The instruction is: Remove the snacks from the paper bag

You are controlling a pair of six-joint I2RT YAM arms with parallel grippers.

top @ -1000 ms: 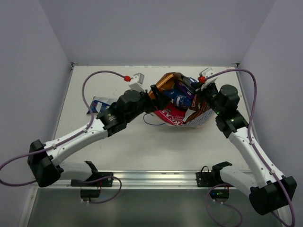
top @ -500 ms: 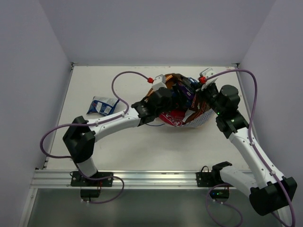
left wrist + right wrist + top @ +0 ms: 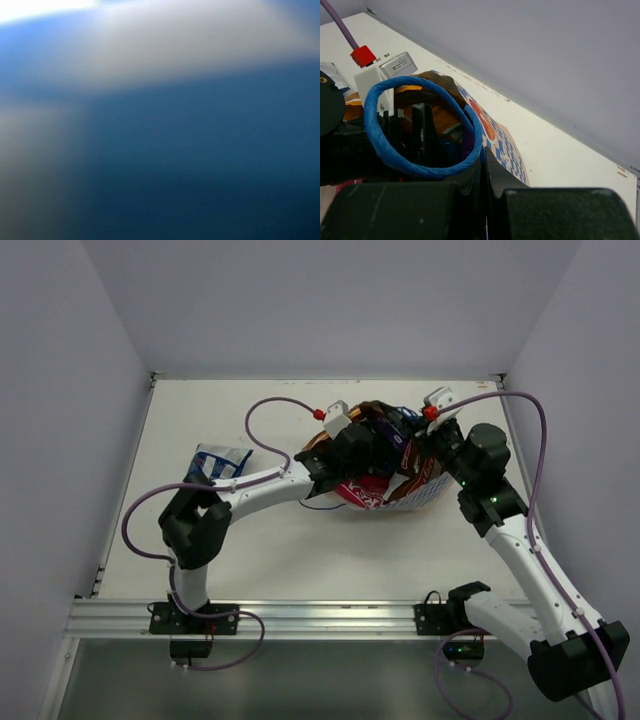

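Note:
The blue-and-white checkered paper bag [image 3: 420, 495] stands upright at the table's middle right, mouth facing up. Snacks fill its mouth: a pink-red packet [image 3: 362, 494] in front and a dark blue one [image 3: 388, 430] behind. My left gripper [image 3: 372, 447] is pushed into the mouth among them, its fingers hidden. The left wrist view is only a blue blur. My right gripper [image 3: 425, 455] is shut on the bag's upper rim [image 3: 502, 145], its tips [image 3: 484, 160] pinching the paper beside the blue cord handle [image 3: 427, 171]. A blue-white packet [image 3: 215, 462] lies on the table at the left.
A second dark blue cord handle [image 3: 318, 498] trails on the table in front of the bag. The left arm's elbow [image 3: 195, 525] is folded near the front left. Grey walls enclose the table on three sides.
The left gripper has moved right, from the bag's mouth edge deeper in among the packets, and its elbow has folded upward. The right gripper has kept its hold on the rim.

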